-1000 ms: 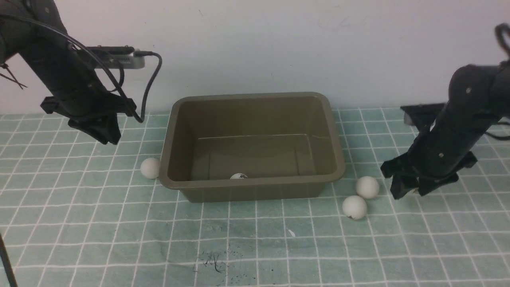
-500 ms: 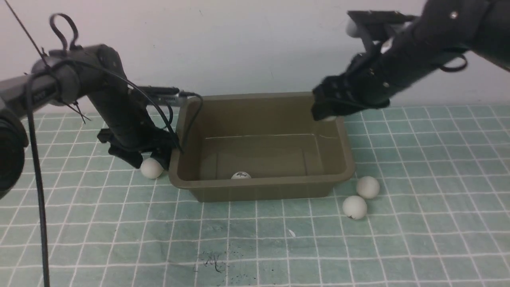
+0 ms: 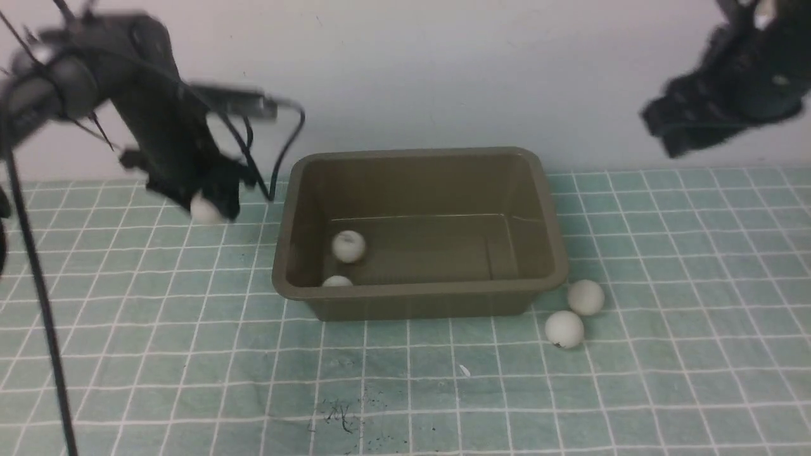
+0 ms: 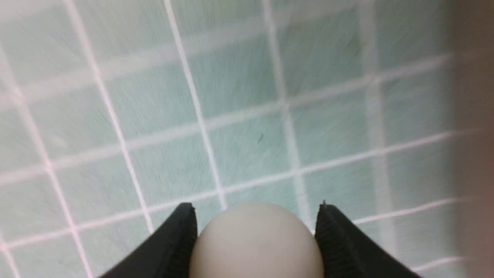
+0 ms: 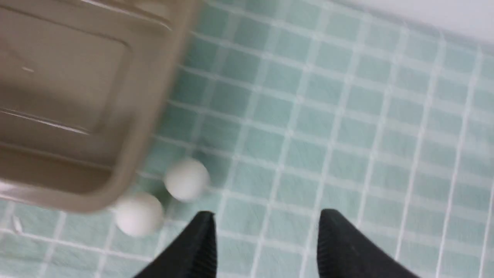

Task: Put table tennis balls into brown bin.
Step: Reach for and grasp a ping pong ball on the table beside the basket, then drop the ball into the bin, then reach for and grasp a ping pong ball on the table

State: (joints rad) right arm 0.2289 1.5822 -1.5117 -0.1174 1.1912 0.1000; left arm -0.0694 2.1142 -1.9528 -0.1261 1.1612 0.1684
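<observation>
A rectangular olive-brown plastic bin (image 3: 418, 305) with rounded corners and a flared rim is seen at the centre of a pale green mat (image 3: 405, 392) printed with a white grid, in front of a plain white wall (image 3: 443, 76). Five small matte white table tennis balls are shown.

Two are inside the bin, towards its left end. One ball (image 3: 348, 246) is seen against the inner floor, slightly blurred, and whether it rests there cannot be told. Another (image 3: 337, 281) is half hidden behind the near rim.

Two more are found on the mat just outside the bin's near right corner. One (image 3: 585, 297) is close to the rim, and the other (image 3: 564, 329) is just in front of it, almost touching. A small dark mark is seen low on the nearer one.

The fifth ball (image 3: 204, 209) is pinched in the black left gripper (image 3: 206, 204), which is raised above the mat to the left of the bin, apart from its rim. In the left wrist view this ball (image 4: 256, 243) is gripped on both sides by the ribbed black fingers (image 4: 173, 243), with only mat beneath.

The black right gripper (image 3: 671, 139) is held high at the right, against the wall, and is blurred. In the right wrist view its jaws are spread apart with nothing between them, above the mat beside the two outside balls.
</observation>
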